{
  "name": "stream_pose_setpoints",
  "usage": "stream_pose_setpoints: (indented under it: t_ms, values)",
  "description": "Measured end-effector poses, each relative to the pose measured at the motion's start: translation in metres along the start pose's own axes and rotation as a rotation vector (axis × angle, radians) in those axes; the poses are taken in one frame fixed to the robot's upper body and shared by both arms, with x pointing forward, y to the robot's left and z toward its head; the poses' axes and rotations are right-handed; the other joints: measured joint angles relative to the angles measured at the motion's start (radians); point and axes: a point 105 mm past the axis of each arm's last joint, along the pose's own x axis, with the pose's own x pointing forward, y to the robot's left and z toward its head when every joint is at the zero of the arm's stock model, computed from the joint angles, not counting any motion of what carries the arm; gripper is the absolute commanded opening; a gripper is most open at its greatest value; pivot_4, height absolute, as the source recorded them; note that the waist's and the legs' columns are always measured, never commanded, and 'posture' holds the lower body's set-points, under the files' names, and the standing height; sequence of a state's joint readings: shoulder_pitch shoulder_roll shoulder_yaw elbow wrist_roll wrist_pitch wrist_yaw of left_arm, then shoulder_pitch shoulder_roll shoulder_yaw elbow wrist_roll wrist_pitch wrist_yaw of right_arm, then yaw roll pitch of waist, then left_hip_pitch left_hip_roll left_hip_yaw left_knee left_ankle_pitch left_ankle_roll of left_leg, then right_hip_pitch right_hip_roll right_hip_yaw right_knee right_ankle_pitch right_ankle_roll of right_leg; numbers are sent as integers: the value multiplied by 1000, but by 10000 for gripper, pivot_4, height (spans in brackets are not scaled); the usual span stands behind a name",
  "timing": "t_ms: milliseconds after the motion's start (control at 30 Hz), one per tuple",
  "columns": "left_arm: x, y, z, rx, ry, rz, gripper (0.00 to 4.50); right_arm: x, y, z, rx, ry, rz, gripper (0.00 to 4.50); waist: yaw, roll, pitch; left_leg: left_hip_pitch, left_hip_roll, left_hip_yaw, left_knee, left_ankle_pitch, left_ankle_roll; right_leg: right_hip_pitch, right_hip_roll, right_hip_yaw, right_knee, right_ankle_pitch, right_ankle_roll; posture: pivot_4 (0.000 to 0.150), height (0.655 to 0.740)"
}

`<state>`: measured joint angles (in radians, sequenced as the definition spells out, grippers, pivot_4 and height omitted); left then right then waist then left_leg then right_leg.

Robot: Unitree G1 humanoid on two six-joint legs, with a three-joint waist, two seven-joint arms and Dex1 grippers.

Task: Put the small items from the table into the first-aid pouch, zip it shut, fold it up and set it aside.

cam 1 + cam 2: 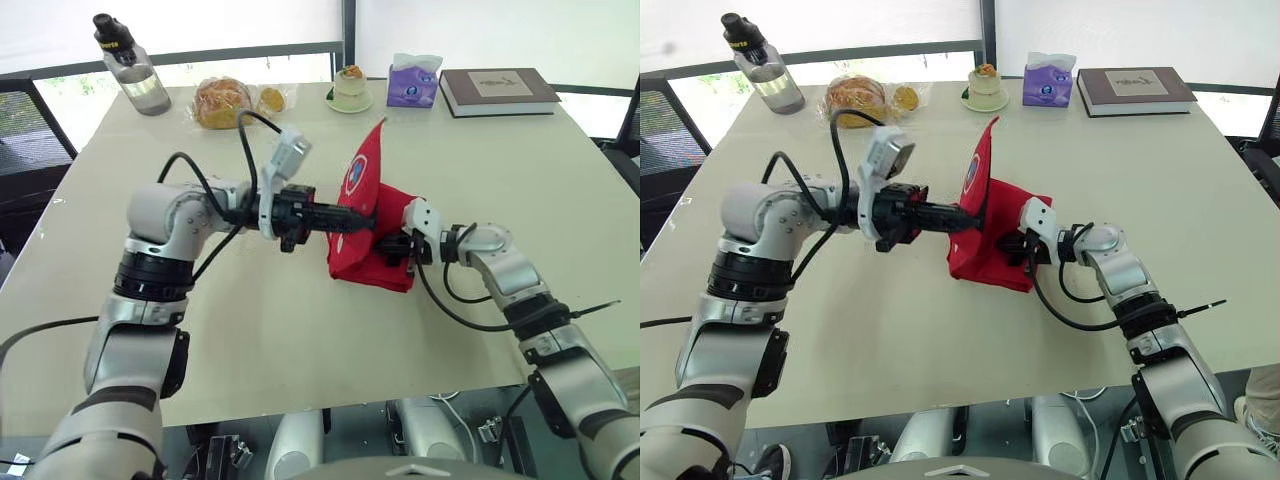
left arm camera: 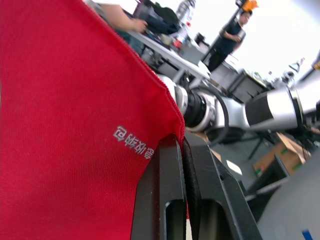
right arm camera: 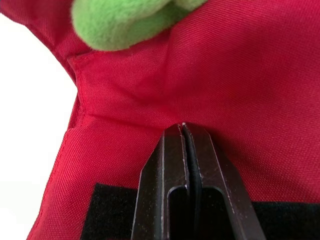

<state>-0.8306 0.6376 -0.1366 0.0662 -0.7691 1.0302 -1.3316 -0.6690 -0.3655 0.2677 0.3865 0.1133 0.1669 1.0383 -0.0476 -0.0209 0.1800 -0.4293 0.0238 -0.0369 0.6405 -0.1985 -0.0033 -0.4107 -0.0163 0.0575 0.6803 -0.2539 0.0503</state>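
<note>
- Your left fingers (image 1: 358, 220) are clenched on the pouch (image 1: 372, 255). They pinch the edge of its flap (image 1: 365, 165), which stands upright above them.
- That grip looks meant to peel one panel off the rest so it can be swung over in a fold.
- Your right fingers (image 3: 183, 131) are clamped on red cloth too, low on the side facing away from the left fingers. They seem placed to anchor the body, so it doesn't slide when the flap is pulled.
- The rest of the pouch lies bunched on the table (image 1: 300, 330), between and below the two sets of fingers.
- Just past the right fingertips a fuzzy green thing (image 3: 125, 20) touches the cloth; I can't tell what it is.
- A black strip (image 3: 110, 205) crosses the cloth behind those fingertips, toward the wrist.
- The zip is hidden, so I can't say whether it is shut. Judging by the raised flap, you are at the folding step.
- Both pinches hold only thin cloth. Pull the two sets of fingers apart too hard and one may slip off, so lay the flap over gently toward the right fingers.
</note>
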Motion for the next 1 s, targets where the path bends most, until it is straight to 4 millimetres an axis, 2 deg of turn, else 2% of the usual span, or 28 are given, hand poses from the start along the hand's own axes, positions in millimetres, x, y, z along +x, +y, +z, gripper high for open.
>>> stream_pose_setpoints:
  t_ms: [67,267,367,467,533,633,867,1000]
  values:
    - [3,4,-7,16,22,2,0,-1,0,-1,6,-3,-17,860,3,0,0,0,0,0,0,0,0,0,0,0,0,0,0,1500,7400]
    - [2,13,-10,31,14,12,0,-1,-2,1,57,-47,-66,860,4,0,0,-1,0,0,0,0,0,0,0,0,0,0,0,1500,7400]
    - [4,16,-11,13,-9,-9,0,-4,-6,4,160,-153,-130,860,6,0,0,-2,0,0,0,0,0,0,0,0,0,0,0,1500,7400]
    - [6,18,-10,12,-13,-16,0,-9,-7,6,170,-184,-146,860,6,1,1,-2,-1,0,1,0,0,-1,0,0,-1,0,0,1500,7400]
    - [10,19,-8,18,-20,-31,0,-20,-7,15,165,-248,-172,860,8,1,1,-2,-1,-1,0,0,0,0,-1,-1,-1,0,0,1500,7400]
    - [14,19,-8,18,-25,-48,0,-36,-5,18,168,-286,-203,860,11,1,1,-2,-1,-1,0,0,0,0,-1,-1,-1,0,0,1500,7400]
    - [26,33,-14,3,-27,-43,0,-102,15,-8,189,-185,-318,860,12,1,1,-2,-1,-1,1,0,0,0,-1,0,-1,0,0,1500,7400]
    - [37,45,-20,-2,-21,-15,0,-133,24,-11,194,-153,-372,860,12,1,1,-2,-1,0,1,0,0,0,0,0,-1,0,1,1500,7400]
